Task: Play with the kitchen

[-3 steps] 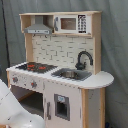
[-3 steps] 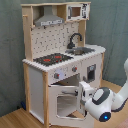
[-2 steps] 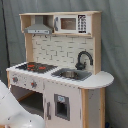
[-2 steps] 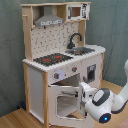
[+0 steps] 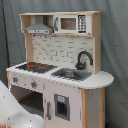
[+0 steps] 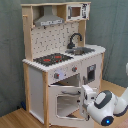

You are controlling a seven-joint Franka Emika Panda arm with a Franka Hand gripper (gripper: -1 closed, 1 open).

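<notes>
A Franka arm's gripper (image 6: 86, 98) reaches the open oven door (image 6: 65, 102) of the kitchen (image 6: 60, 60), which stands on a wooden floor (image 6: 15, 120) against a grey backdrop; in the second exterior view the door hangs swung out below the stovetop (image 6: 52, 58), and the gripper sits at its free edge, touching or just beside it; the fingers are opening, not closing on the door. The likely trouble from here is leverage: a push off the hinge's arc could strain the door or shove the light cabinet back; a loose hold could slip off the edge. In the first exterior view only the arm's white casing (image 5: 12, 112) shows, low at the first exterior view's left.
</notes>
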